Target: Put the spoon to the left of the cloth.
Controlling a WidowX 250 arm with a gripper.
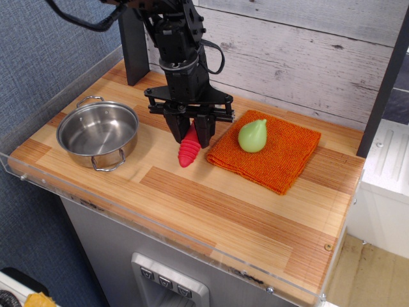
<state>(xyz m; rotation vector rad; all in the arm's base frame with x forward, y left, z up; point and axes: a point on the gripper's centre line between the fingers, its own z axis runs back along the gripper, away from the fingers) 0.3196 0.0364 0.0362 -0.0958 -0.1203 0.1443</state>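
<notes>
The spoon (188, 151) shows only its thick ribbed red handle; its bowl is hidden behind the gripper. My gripper (190, 132) is shut on the spoon's upper part and holds it tilted, handle end down, low over the wood just left of the cloth. Whether the handle tip touches the table I cannot tell. The cloth (268, 149), a bright orange square towel, lies flat to the right of the gripper, its left corner close to the right finger.
A pale green pear-shaped object (253, 135) stands on the cloth's left part. A steel pot (98, 133) sits at the left. A black upright post (135, 51) stands at the back left. A clear guard (160, 224) runs along the front edge.
</notes>
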